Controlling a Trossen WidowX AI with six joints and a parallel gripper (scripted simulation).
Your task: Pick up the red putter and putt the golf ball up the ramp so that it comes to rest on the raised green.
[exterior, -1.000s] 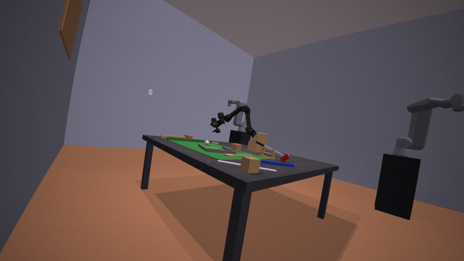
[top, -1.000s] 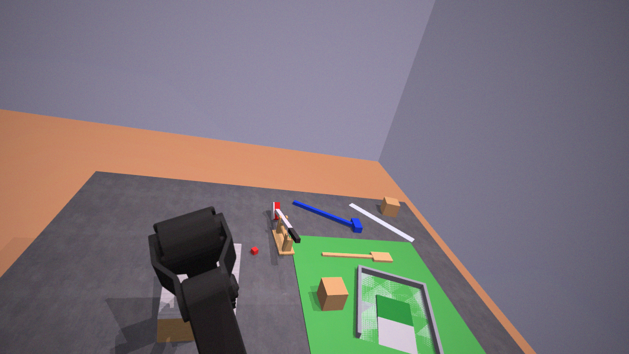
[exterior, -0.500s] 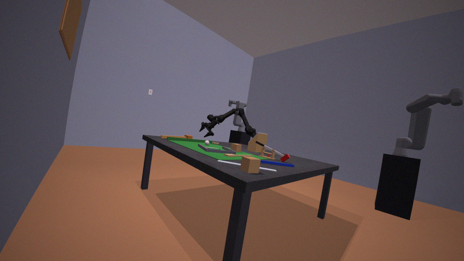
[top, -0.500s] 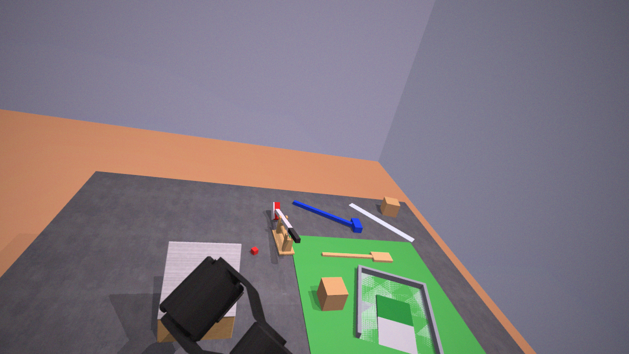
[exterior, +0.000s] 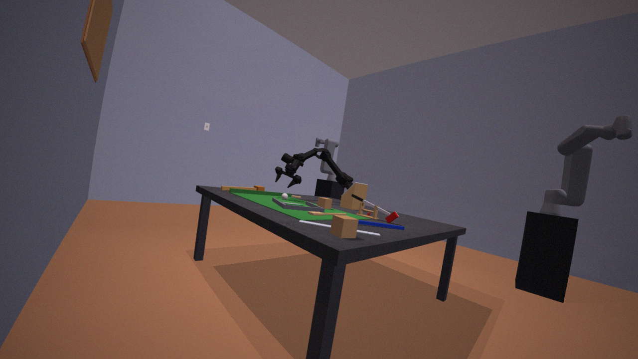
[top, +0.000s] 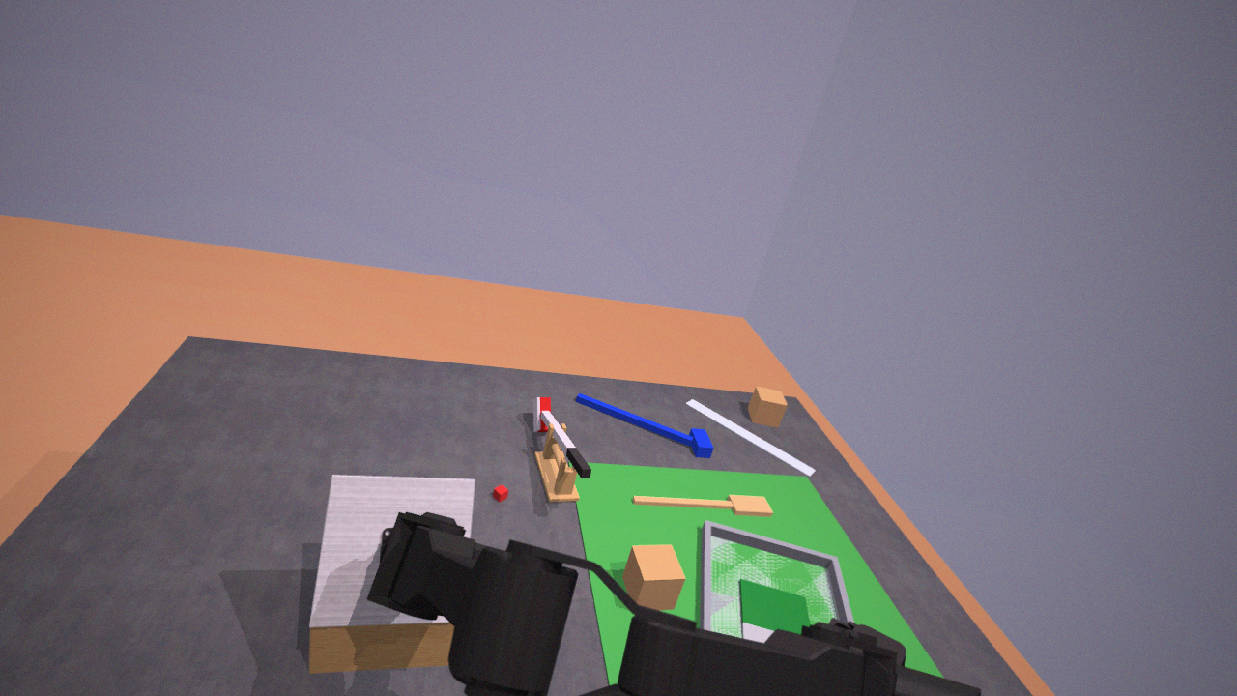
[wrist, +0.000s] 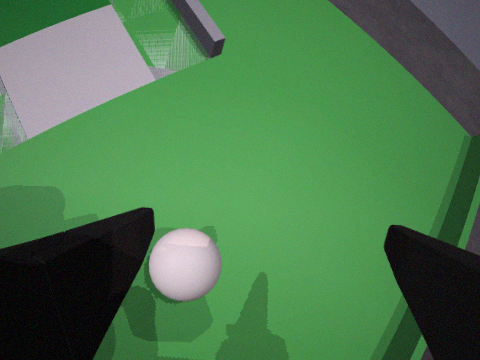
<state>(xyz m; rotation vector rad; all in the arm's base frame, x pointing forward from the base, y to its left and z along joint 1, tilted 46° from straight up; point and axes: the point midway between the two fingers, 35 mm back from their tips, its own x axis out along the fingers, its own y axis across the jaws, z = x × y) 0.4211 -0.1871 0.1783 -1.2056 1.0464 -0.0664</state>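
Observation:
The red putter's red head (top: 544, 405) (exterior: 392, 217) hangs past one end of a wooden stand (top: 563, 478); its pale shaft and black grip (top: 578, 463) slope up across the stand. The white golf ball (exterior: 284, 196) (wrist: 185, 265) rests on the green mat (top: 605, 493) (wrist: 300, 130). My gripper (exterior: 283, 183) (wrist: 271, 229) is wide open and empty, above the mat over the ball, far from the putter. In the wrist view the ball shows nearer the left finger. The pale ramp (wrist: 75, 65) leads to the dark raised green (top: 772, 604) inside a grey-walled frame (top: 707, 580) (wrist: 200, 25).
A wooden block (top: 654, 578) (exterior: 324, 203) and a wooden paddle (top: 750, 505) are on the mat. A blue club (top: 644, 422), white rod (top: 748, 436) and another block (top: 766, 406) (exterior: 343, 226) lie beyond it. A red cube (top: 501, 493) lies near a white-topped block (top: 388, 493).

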